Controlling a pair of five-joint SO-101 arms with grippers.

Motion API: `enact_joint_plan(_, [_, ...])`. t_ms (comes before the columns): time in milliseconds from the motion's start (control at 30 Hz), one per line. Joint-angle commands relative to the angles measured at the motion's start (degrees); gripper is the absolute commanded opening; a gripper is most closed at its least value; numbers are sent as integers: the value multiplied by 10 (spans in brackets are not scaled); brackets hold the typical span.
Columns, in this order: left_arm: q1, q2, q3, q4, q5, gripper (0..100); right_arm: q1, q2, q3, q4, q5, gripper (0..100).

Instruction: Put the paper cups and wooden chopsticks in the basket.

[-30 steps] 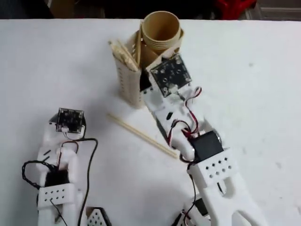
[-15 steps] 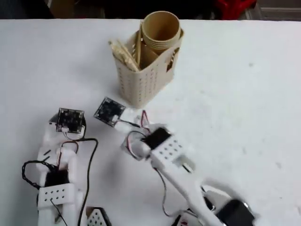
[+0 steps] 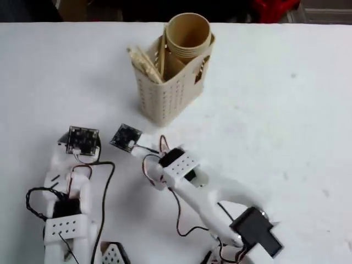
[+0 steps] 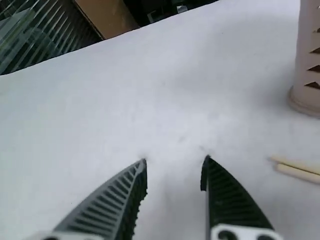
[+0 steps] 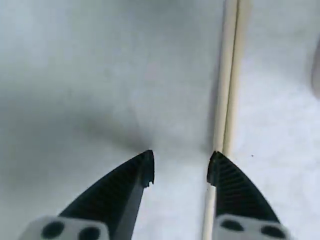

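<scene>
Chopsticks first: one loose pair (image 5: 227, 75) lies flat on the white surface (image 3: 286, 110), the two sticks side by side and touching along their length. From the right wrist camera you can see the right hand (image 5: 180, 157) hanging low over it with its two dark fingers spread. The gap between them is over bare surface, though, not over the sticks. The pair runs in line with one fingertip and slips partly out of sight behind that finger, so I honestly can't tell if it's touching.

The left hand (image 4: 174, 162) is spread apart too, pointing at plain surface. One end of the same pair (image 4: 295, 169) shows off to its side, well clear of the fingers, lying between the hand and the foot of the basket (image 4: 307, 60).

From above, the basket (image 3: 168, 93) is a cream perforated thing standing upright toward the far side. The paper cups (image 3: 188, 34) are stacked inside it and rise well above the rim. A bundle of chopsticks (image 3: 144, 61) leans in the corner beside them, tips poking out the top.

The right arm (image 3: 187, 176) is folded across toward the middle, wrist low in front of the basket. The left arm (image 3: 69, 187) lies just beside it, pointing toward the far edge.
</scene>
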Motion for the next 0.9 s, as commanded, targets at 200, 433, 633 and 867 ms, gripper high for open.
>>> enact_joint_plan(200, [6,-12,0,12,-5,189,40,29,-51,-29,5,180])
enact_joint_plan(433, [7,-12,0,12,-6,190,80,66,-76,-29,5,179])
enact_joint_plan(633, [6,-12,0,12,-6,189,72,87,-77,-26,5,170])
enact_joint_plan(867, [3,-12,0,12,-6,189,72,89,-76,-26,5,37])
